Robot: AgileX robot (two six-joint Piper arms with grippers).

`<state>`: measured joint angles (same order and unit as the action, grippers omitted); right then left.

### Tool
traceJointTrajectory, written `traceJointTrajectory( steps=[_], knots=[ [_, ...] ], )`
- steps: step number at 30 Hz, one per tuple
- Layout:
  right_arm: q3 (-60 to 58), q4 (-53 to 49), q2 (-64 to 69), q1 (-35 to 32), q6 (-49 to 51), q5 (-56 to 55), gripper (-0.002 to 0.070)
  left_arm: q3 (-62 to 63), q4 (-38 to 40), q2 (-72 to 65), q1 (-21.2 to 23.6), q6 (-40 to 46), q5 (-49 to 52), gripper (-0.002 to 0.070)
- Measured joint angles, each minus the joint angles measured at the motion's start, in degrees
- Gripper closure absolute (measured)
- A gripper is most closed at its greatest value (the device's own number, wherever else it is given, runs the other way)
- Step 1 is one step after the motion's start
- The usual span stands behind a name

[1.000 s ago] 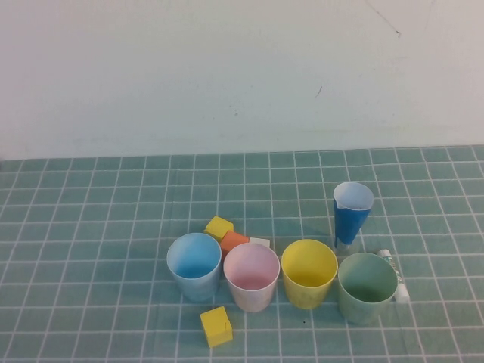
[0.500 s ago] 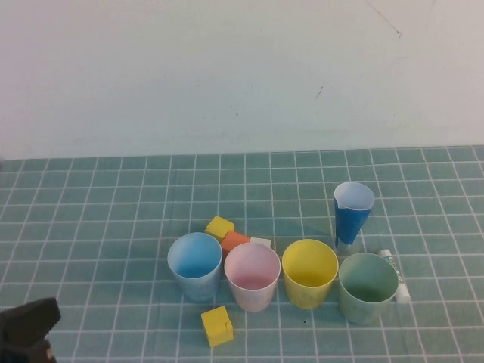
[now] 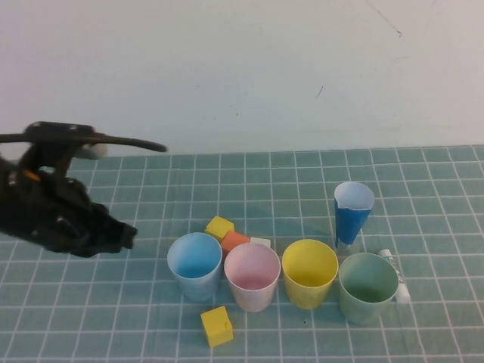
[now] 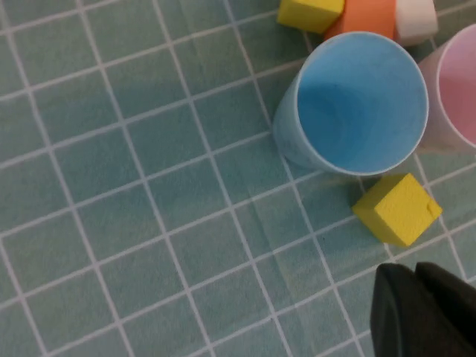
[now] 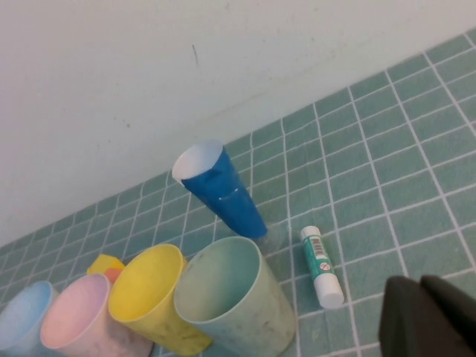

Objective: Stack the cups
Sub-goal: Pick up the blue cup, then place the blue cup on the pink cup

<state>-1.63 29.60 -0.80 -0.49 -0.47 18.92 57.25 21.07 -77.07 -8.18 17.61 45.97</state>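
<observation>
High view: empty light blue [image 3: 194, 261], pink [image 3: 252, 273], yellow [image 3: 308, 269] and pale green plastic tumblers [image 3: 367, 283] stand unstacked; closed left gripper [image 3: 121, 237] hovers left; closed right gripper [image 5: 431, 316] out of view.

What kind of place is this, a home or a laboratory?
Probably a robot test bench: a table with a green grid mat against a bare white wall, a row of plastic cups, and foam blocks as props.

green gridded table [image 3: 91, 318] carries four cups [image 3: 254, 275] in a row, a blue cone cup [image 3: 352, 212], foam blocks [image 3: 216, 326], a glue stick [image 3: 395, 274] at right.
</observation>
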Motion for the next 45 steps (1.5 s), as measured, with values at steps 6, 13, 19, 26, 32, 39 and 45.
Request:
traceJointTrajectory(
  steps=[6, 13, 19, 26, 32, 39, 45],
  knots=[
    [0.0, 0.0, 0.0, 0.0, -0.5, 0.0, 0.0678, 9.7, -8.2, -12.7, -8.4, -6.0, 1.8, 0.0665],
    [0.0, 0.0, 0.0, 0.0, -0.6, 0.1, 0.0679, 17.3, -8.9, -23.5, -9.6, -9.1, 3.5, 0.0356],
    [0.0, 0.0, 0.0, 0.0, -0.6, 0.1, 0.0678, 18.9, -9.4, -31.3, -9.7, -10.5, -0.4, 0.0183],
    [0.0, 0.0, 0.0, 0.0, -0.8, 0.1, 0.0679, 19.2, -8.7, -38.3, -9.7, -10.5, -4.5, 0.0347],
    [0.0, 0.0, 0.0, 0.0, -0.8, 0.3, 0.0679, 19.5, -8.7, -39.1, -9.7, -10.1, -5.5, 0.0638],
    [0.0, 0.0, 0.0, 0.0, -0.8, 0.5, 0.0679, 21.3, -9.1, -30.8, -10.0, -10.1, -0.1, 0.0662],
    [0.0, 0.0, 0.0, 0.0, -1.3, 0.5, 0.0678, 21.7, -10.8, -21.9, -14.0, -10.1, 4.3, 0.0662]
  ],
)
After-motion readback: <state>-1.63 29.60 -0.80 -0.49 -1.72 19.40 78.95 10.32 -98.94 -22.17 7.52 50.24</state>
